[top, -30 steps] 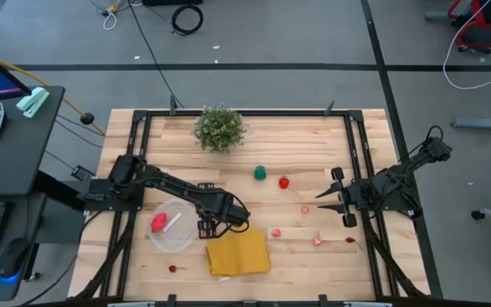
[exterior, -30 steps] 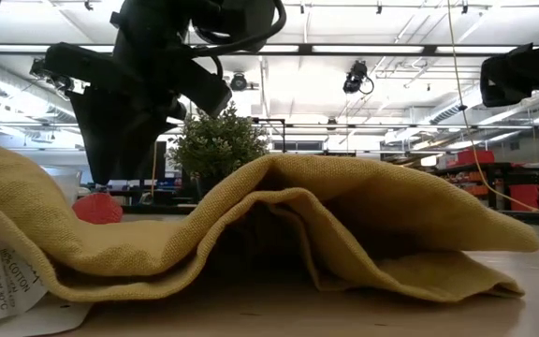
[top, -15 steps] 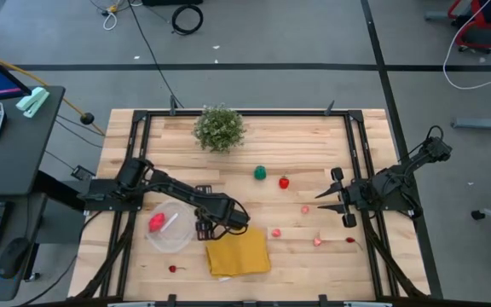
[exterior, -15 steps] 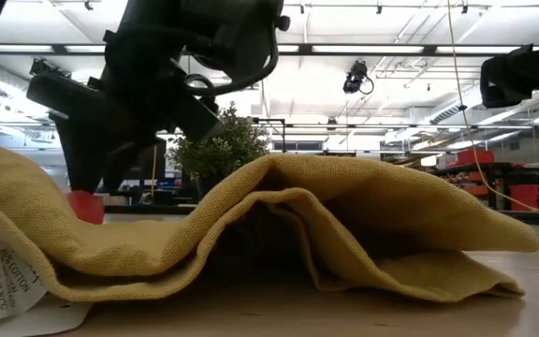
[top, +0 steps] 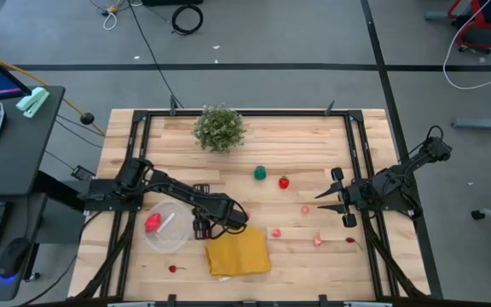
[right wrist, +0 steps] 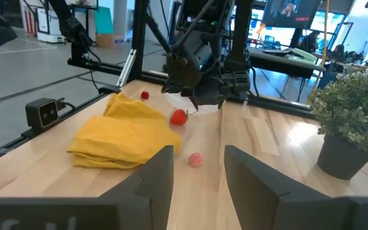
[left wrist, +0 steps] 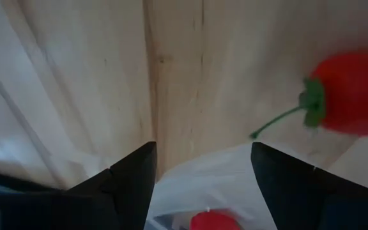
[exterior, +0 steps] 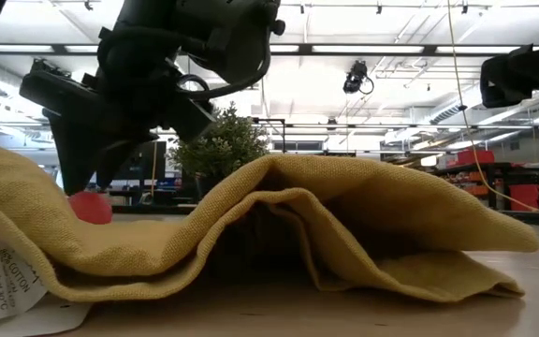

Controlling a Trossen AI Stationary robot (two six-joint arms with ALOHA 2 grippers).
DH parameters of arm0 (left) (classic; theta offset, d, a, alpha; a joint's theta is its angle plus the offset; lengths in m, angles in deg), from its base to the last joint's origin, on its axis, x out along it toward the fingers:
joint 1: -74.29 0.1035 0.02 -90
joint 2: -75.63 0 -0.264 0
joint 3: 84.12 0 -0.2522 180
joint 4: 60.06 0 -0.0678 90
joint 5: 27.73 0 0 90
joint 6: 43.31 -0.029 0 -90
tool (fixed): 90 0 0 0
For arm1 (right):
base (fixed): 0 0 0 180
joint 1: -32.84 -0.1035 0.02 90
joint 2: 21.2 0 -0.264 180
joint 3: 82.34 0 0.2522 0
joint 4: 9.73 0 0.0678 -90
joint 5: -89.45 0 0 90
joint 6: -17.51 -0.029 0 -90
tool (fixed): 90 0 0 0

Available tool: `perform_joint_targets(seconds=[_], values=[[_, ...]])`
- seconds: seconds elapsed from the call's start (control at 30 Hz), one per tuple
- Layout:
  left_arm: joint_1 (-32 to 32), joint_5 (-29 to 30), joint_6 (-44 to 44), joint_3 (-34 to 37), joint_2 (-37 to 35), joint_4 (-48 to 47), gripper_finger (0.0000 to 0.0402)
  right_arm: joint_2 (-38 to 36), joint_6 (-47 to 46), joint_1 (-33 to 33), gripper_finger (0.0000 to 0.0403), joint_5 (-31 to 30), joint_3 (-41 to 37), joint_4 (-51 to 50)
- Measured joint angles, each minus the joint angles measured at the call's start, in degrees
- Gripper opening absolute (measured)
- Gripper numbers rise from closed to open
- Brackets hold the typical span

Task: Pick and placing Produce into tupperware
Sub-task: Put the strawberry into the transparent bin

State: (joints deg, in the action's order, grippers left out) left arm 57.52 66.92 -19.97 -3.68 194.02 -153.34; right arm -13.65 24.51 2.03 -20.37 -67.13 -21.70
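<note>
The round clear tupperware (top: 165,227) sits flat on the table left of centre, with a red produce piece (top: 153,223) inside. My left gripper (top: 201,223) is open and points down at the container's right rim. In the left wrist view, whitish plastic (left wrist: 197,182) fills the gap between the fingers, and a red piece with a green stem (left wrist: 353,92) lies beyond. Other produce lies loose: a green one (top: 261,173), a red one (top: 284,182), pink ones (top: 275,232) (top: 305,209). My right gripper (top: 342,198) waits open at the right edge. My left gripper comes at the tupperware's right rim (left wrist: 200,172) from above, fingers pointing down and astride it. The rim lies in the gap between the open fingers. I cannot tell which finger touches the wall. The container rests flat on the table.
A folded yellow cloth (top: 239,251) lies just right of the container, near the front edge, and fills the low view (exterior: 279,234). A potted plant (top: 220,128) stands at the far edge. A small red piece (top: 173,269) lies near the front left, and more pieces (top: 318,241) lie toward the right.
My left gripper has come down at the container's right rim and gone a little toward the table's left edge. The tupperware, with the red piece inside, has slid a little toward the left edge with it.
</note>
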Motion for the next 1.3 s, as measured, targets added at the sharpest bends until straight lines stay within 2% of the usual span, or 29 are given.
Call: perform_joint_targets(seconds=[0.6, 0.93, 1.03, 1.2, 1.3], values=[[-2.49, 0.99, -1.82, 0.00, 0.02, 8.39, 0.0258, 0.00, 0.11, 0.00, 0.0146, -0.02, 0.00, -0.04], [-2.45, 1.13, -2.11, 0.00, 0.09, 7.78, 0.0228, 0.00, 0.19, 0.00, 0.0146, -0.02, 0.00, -0.04], [-1.86, 1.11, -0.69, 0.00, 0.09, 4.46, 0.0228, 0.00, 0.20, 0.00, 0.0146, -0.02, 0.00, -0.06], [-0.27, 1.01, 6.56, -0.02, 0.07, 0.41, 0.0237, 0.00, 0.22, 0.00, 0.0146, -0.02, 0.00, -0.06], [0.45, -2.24, 9.10, -0.04, -0.16, 1.46, 0.0234, 0.00, 0.24, 0.00, 0.0146, -0.02, 0.00, -0.06]])
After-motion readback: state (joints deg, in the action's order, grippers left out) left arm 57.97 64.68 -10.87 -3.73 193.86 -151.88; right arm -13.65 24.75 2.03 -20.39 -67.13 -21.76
